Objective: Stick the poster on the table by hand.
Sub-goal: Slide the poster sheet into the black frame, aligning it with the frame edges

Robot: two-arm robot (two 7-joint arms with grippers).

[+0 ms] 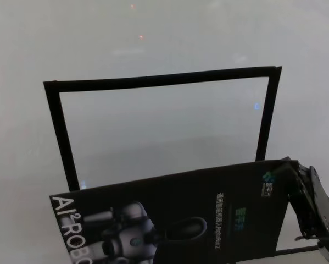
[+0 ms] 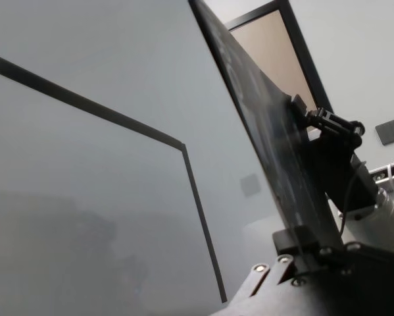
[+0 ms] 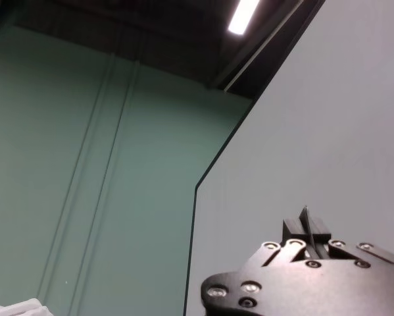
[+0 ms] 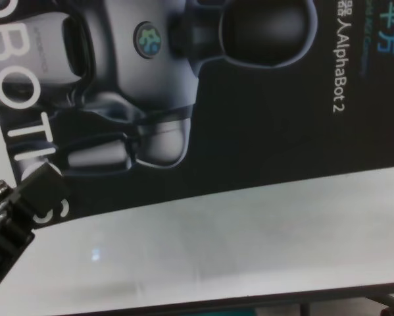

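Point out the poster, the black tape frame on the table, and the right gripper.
poster (image 1: 208, 214): head view, on the dark printed face beside the small text.
black tape frame (image 1: 153, 81): head view, on its far strip.
right gripper (image 1: 294, 170): head view, where its fingertips pinch the poster's corner.

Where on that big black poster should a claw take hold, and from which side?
Best at the margins, coming in edge-on from either side. The poster is a thin, wide sheet held above the table, so only its edges offer something to pinch. The right claw is clamped on its far right corner, and the left claw on its left edge, which probably keeps it taut.
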